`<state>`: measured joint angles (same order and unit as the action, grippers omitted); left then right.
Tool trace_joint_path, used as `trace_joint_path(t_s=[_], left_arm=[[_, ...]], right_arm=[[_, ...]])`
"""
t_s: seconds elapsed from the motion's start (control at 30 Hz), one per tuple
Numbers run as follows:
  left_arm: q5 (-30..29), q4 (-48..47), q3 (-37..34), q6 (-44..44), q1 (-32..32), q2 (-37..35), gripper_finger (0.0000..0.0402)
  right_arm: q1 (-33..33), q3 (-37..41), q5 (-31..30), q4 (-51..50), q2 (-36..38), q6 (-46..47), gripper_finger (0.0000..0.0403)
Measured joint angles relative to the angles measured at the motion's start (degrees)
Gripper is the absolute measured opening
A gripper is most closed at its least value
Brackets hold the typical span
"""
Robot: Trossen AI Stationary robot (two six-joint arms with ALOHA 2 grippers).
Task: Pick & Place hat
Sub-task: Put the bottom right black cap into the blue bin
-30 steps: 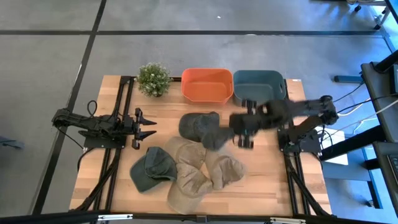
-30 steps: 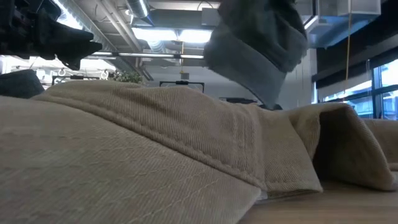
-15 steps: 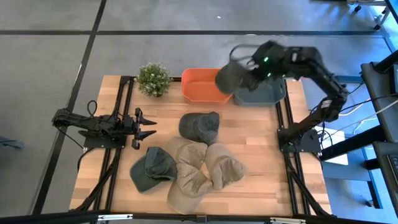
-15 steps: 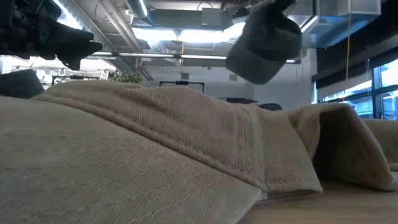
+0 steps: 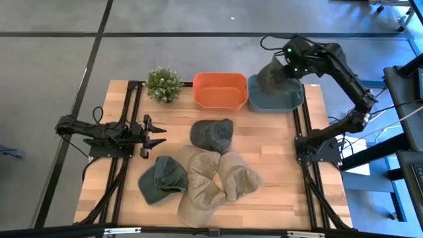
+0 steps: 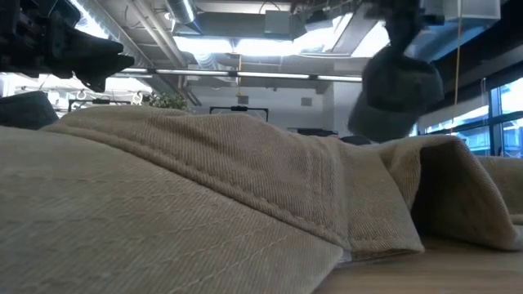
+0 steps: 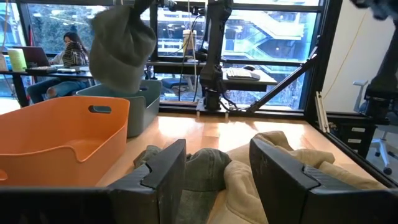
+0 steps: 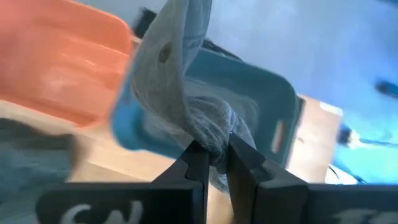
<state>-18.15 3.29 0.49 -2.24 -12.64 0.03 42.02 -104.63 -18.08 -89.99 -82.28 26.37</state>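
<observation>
A grey hat (image 5: pixel 269 77) hangs over the blue bin (image 5: pixel 277 101) at the table's far right, and my right gripper (image 5: pixel 289 66) is shut on it. The hat also shows in the right wrist view (image 8: pixel 166 74), the low view (image 6: pixel 399 94) and the left wrist view (image 7: pixel 121 48). My left gripper (image 5: pixel 158 135) waits open at the table's left side, pointing level toward the hats on the table. My right gripper pinches a bunched fold of the hat's cloth (image 8: pixel 214 138) between its two fingers. The fingers slant down from above. The hat is lifted clear and hangs slack below and ahead of the fingers, over the blue bin's opening (image 8: pixel 273 99).
An orange bin (image 5: pixel 220 90) stands left of the blue one, with a small potted plant (image 5: pixel 162 84) farther left. On the table lie a dark grey hat (image 5: pixel 212 134), a green hat (image 5: pixel 162 178) and tan hats (image 5: pixel 218 182). Black frame rails run along both sides.
My right gripper has swung from above the table's middle toward the far edge, and then right, to above the blue bin, rolling its wrist on the way. It has stayed shut on the grey hat, which has travelled with it past the orange bin.
</observation>
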Motion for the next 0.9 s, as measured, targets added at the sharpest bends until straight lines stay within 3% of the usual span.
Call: trace_joint_path(t_s=[0.37, 0.9], left_arm=[[0.0, 0.0, 0.0, 0.0, 0.0, 0.0, 0.0173], [-0.2, 0.0, 0.0, 0.0, 0.0, 0.1, 0.0173]], right_arm=[[8.8, 16.8, -0.3, 0.0, -0.1, 0.4, 0.0037], [8.8, 17.0, -3.3, 4.8, -0.9, 4.9, 0.0041]])
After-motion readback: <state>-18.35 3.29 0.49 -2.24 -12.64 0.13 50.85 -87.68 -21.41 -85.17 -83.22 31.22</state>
